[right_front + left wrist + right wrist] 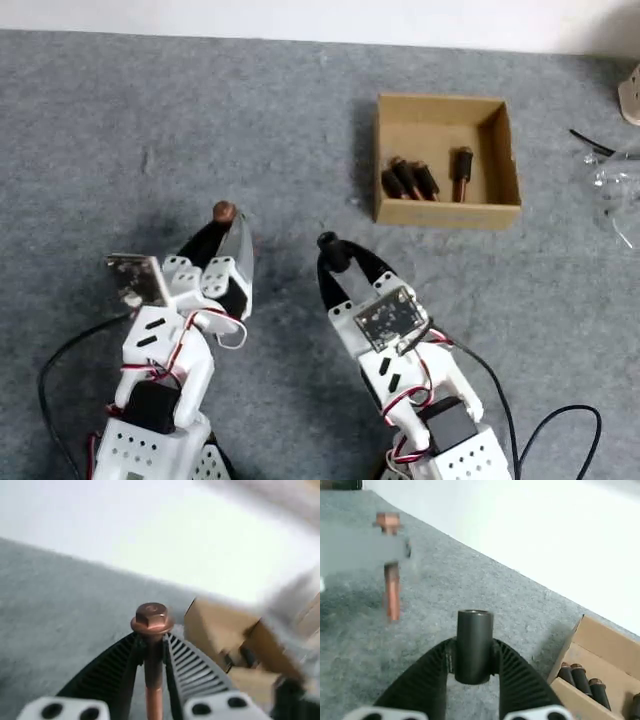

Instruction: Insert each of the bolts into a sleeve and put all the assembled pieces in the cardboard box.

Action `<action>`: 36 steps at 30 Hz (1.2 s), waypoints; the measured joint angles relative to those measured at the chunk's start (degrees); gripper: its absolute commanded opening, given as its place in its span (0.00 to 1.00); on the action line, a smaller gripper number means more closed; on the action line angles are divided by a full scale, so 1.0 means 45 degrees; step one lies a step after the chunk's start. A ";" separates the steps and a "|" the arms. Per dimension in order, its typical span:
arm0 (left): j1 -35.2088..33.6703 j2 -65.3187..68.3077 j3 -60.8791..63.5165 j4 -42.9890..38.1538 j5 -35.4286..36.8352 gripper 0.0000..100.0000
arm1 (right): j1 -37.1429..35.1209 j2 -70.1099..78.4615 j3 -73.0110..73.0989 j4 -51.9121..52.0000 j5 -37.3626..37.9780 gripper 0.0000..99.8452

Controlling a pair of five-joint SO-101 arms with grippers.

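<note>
**Bolt in one gripper, sleeve in the other, four pieces in the box**

High view: the left gripper (222,228) is clamped on a copper bolt (223,211), whose head shows above the fingertips. Beside it, with a gap between them, the right gripper (331,250) grips a black sleeve (329,243). Both hang over the grey mat (120,130). The cardboard box (447,214) sits on the mat beyond the right gripper, well apart from it. Four assembled pieces (410,180) lie in the box, three close together on one side and one apart on the other.

Left wrist view: the left gripper (153,641) holds the bolt (152,620) upright by its shaft, pinched between the two ribbed black fingers (114,667). The hexagonal head sits just above their tips. The box (212,630) is blurred behind it.

Right wrist view: the right gripper (474,656) squeezes the sleeve (474,642) upright, open end up. The upper half of the sleeve stands clear of the fingers. Farther off, the bolt (393,591) hangs upright above the mat (470,590), its middle hidden by a blurred grey shape. The box (605,642) is off to one side, with three of the assembled pieces (580,679) lying side by side inside.
</note>
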 measured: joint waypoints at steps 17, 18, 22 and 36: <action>0.0664 -0.0117 -0.0176 -0.3126 0.2774 0.01 | -0.0039 0.0000 0.0000 0.0176 0.0000 0.00; 0.1016 -0.0117 -0.0176 -0.3126 0.2774 0.01 | -0.0039 0.0000 0.0000 0.0176 0.0000 0.00; 0.2051 -0.0137 -0.0176 -0.3165 0.2774 0.01 | -0.0039 0.0000 0.0000 0.0176 0.0000 0.00; 0.2227 -0.0137 -0.0762 -0.3165 0.2774 0.01 | -0.0391 0.0000 0.0000 0.0645 0.0000 0.00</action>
